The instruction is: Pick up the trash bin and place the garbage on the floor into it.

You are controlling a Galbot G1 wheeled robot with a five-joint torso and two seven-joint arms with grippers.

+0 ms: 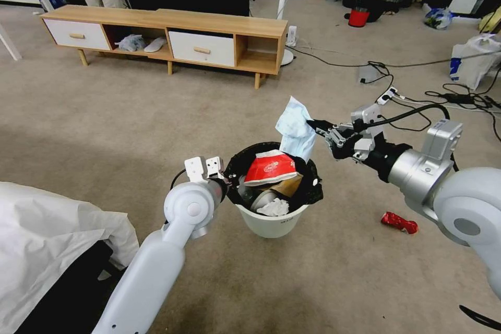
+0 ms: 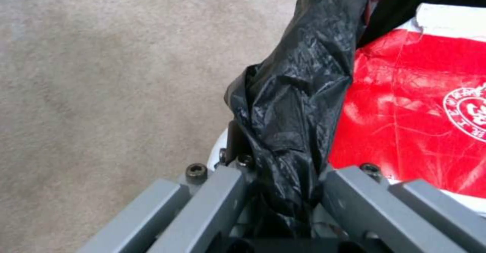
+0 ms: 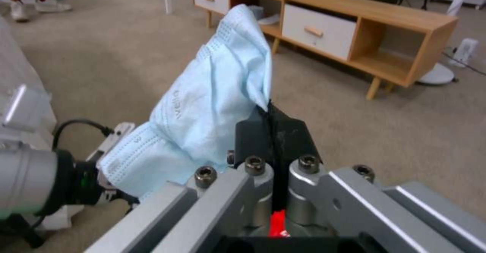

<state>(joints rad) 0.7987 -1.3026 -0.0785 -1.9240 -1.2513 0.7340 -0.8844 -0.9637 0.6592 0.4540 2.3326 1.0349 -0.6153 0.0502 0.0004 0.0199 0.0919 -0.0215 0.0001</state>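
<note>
The trash bin (image 1: pixel 271 224) is a small white bin with a black bag (image 2: pixel 299 105) folded over its rim. My left gripper (image 1: pixel 229 183) is shut on that rim and bag at the bin's left side. Inside lie a red-white packet (image 1: pixel 270 168), brown paper (image 1: pixel 287 187) and a crumpled white tissue (image 1: pixel 274 207). My right gripper (image 1: pixel 314 126) is shut on a light blue mask (image 1: pixel 295 128), held just above the bin's far right rim. The mask (image 3: pixel 212 105) hangs from the pinched fingertips (image 3: pixel 250 131). A red wrapper (image 1: pixel 399 222) lies on the carpet right of the bin.
A low wooden cabinet (image 1: pixel 167 36) with white drawers stands behind. Cables and a power strip (image 1: pixel 449 98) run across the carpet at the right, near a white plastic bag (image 1: pixel 472 62). White cloth (image 1: pixel 47 240) covers something at the lower left. A small red bucket (image 1: pixel 358 17) sits far back.
</note>
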